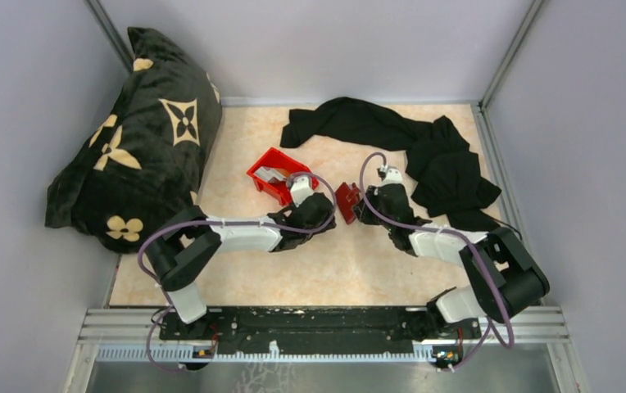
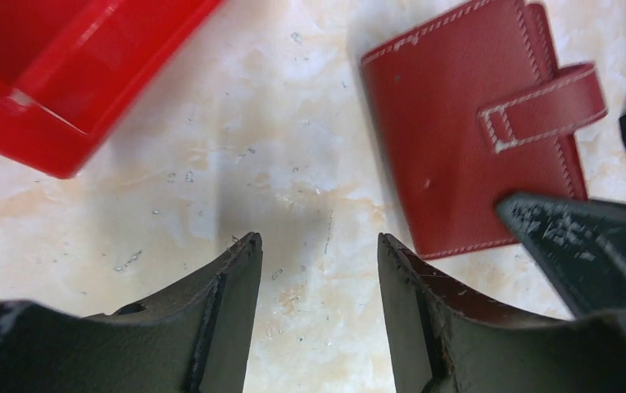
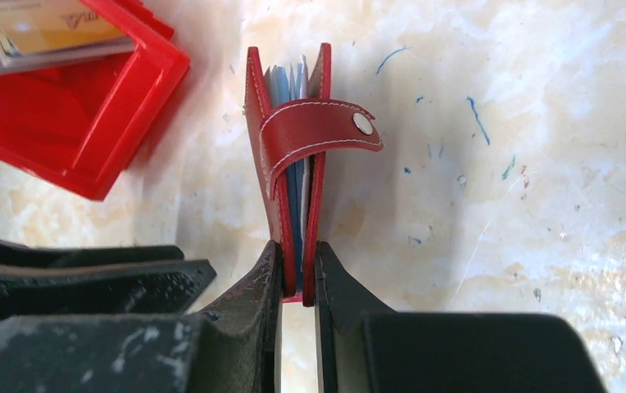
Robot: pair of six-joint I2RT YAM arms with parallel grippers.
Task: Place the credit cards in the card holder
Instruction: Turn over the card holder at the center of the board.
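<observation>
The left arm (image 1: 244,236) stretches low and forward from its base at the near edge toward the middle of the table (image 1: 342,270), its wrist ending just beside the red bin (image 1: 259,175). The right arm (image 1: 441,241) folds at the elbow and reaches in from the other side, so the two pincers face each other near the middle, close but apart.

The left gripper (image 2: 318,246) is spread wide with nothing between its fingers and only bare tabletop under it. It hovers between the bin and the card holder (image 2: 474,123). The right gripper (image 3: 297,254) is pressed together on the card holder's near edge, pinching both dark red covers. The holder is held upright on edge and slightly fanned, with pale grey and blue pockets showing between the covers (its strap curls loose across the front, the metal snap (image 3: 363,124) undone). Whether it rests on the table cannot be told.

The credit cards (image 3: 43,29) lie stacked in the bin, near the holder. The top card bears print, too blurred and cropped to read.

A black cloth (image 1: 424,155) lies crumpled beyond the right gripper.
</observation>
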